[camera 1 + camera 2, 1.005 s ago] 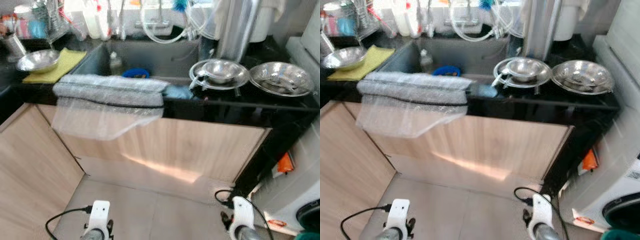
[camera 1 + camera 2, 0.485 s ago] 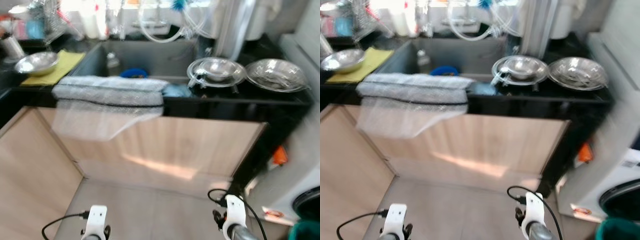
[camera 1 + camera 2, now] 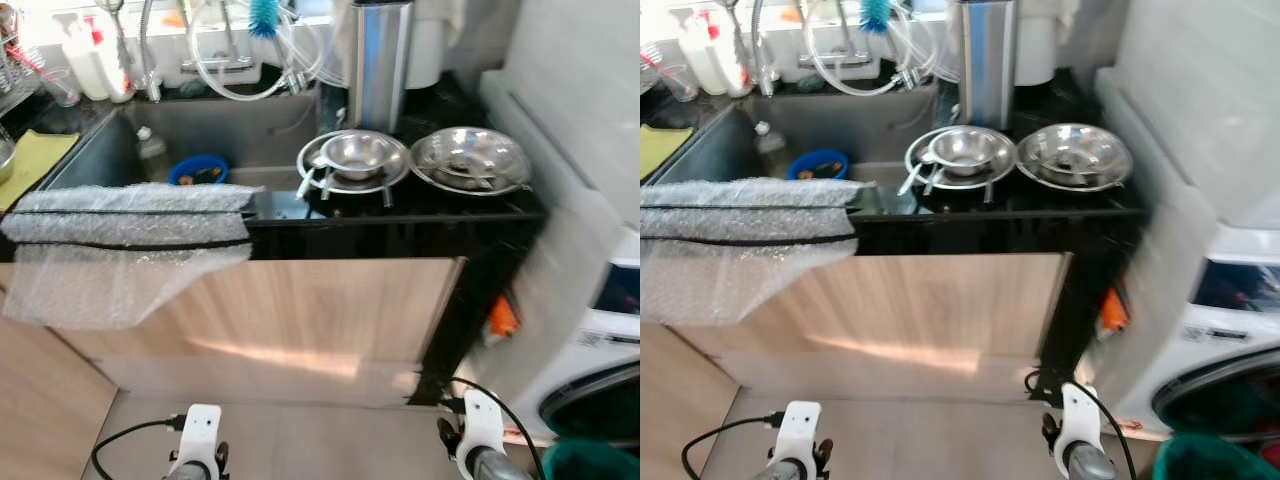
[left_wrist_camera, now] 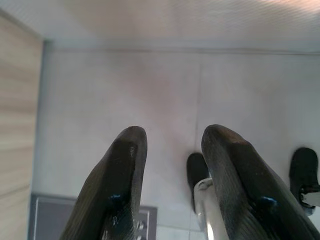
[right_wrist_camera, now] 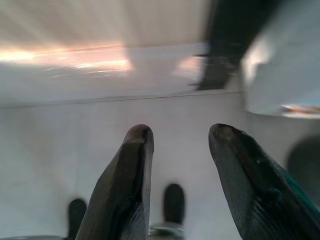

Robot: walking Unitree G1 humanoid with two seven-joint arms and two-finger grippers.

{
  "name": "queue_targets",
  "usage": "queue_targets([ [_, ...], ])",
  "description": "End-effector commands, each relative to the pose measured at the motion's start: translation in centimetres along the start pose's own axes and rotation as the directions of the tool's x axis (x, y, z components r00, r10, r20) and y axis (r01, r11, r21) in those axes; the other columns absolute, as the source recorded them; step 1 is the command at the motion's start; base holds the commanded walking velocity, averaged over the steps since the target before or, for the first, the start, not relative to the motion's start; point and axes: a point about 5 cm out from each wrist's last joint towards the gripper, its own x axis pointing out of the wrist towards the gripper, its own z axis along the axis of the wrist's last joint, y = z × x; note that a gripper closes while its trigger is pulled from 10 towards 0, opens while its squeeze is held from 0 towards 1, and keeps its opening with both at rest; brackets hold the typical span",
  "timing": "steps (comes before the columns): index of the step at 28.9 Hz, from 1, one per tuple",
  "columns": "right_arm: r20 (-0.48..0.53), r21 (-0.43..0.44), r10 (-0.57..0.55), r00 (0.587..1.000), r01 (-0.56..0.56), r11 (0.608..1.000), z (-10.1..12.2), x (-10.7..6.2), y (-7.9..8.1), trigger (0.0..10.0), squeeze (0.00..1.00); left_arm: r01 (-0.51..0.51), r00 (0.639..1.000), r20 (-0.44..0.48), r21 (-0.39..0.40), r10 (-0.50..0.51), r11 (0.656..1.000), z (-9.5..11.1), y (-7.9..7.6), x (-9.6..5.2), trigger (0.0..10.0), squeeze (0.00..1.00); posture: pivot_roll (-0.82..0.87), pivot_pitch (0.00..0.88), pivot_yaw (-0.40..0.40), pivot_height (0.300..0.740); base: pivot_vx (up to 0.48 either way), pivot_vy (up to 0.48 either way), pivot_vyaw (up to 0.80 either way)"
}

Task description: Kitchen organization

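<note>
Black counter (image 3: 400,215), pale wood cupboard front (image 3: 320,305)
Silver bowls (image 3: 470,160), blue dish (image 3: 197,170) in grey sink (image 3: 240,125), clear bubble wrap (image 3: 110,285)

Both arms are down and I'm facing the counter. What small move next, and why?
Probably step closer to the counter. The steel bowls sit far back, while the left gripper and right gripper hang open and empty above the floor.

This is a home kitchen. A dark sink (image 3: 230,135) sits in a black tabletop (image 3: 420,205) under a tap (image 3: 150,50) with looped hoses, steel bowls (image 3: 470,160) rest beside it, and dish-soap bottles (image 3: 85,65) line the back. Pale wood cabinet fronts (image 3: 300,310) run below, and a white washing machine (image 3: 600,350) stands at the side.
</note>
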Motion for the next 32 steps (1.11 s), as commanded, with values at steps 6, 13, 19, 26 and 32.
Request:
queue_targets([
  [6, -0.031, 0.002, 0.001, 1.0, -0.001, 1.0, -0.95, -0.18, -0.05, 10.0, 0.0, -0.016, 1.0, -0.003, 0.002, 0.016, 1.0, 0.03, 0.38, 0.02, 10.0, 0.0, 0.03, 0.08, 0.068, 0.74, 0.048, 0.0, 0.0],
  [13, -0.031, 0.003, 0.003, 1.0, -0.002, 1.0, -0.96, -0.18, -0.04, 10.0, 0.0, -0.013, 1.0, -0.005, -0.006, 0.013, 1.0, 0.04, 0.34, 0.02, 10.0, 0.0, 0.03, 0.075, 0.066, 0.74, 0.0, 0.0, 0.0],
  [19, -0.032, -0.001, 0.003, 0.999, -0.003, 1.0, -0.97, -0.19, -0.07, 10.0, 0.0, -0.013, 1.0, -0.008, -0.017, 0.012, 1.0, 0.02, 0.33, 0.03, 10.0, 0.0, 0.03, 0.073, 0.067, 0.74, 0.0, 0.0, 0.0],
  [26, -0.034, -0.003, -0.002, 0.999, 0.002, 1.0, -1.06, -0.21, -0.12, 10.0, 0.0, -0.008, 1.0, -0.011, -0.023, 0.008, 1.0, -0.09, 0.35, 0.0, 10.0, 0.0, 0.03, 0.066, 0.067, 0.74, 0.0, 0.088, 0.0],
  [32, -0.037, 0.001, -0.004, 0.999, 0.004, 1.0, -1.1, -0.22, -0.13, 10.0, 0.0, -0.004, 1.0, -0.01, -0.027, 0.004, 1.0, -0.1, 0.33, 0.0, 10.0, 0.0, 0.03, 0.072, 0.066, 0.74, 0.0, 0.32, 0.0],
])
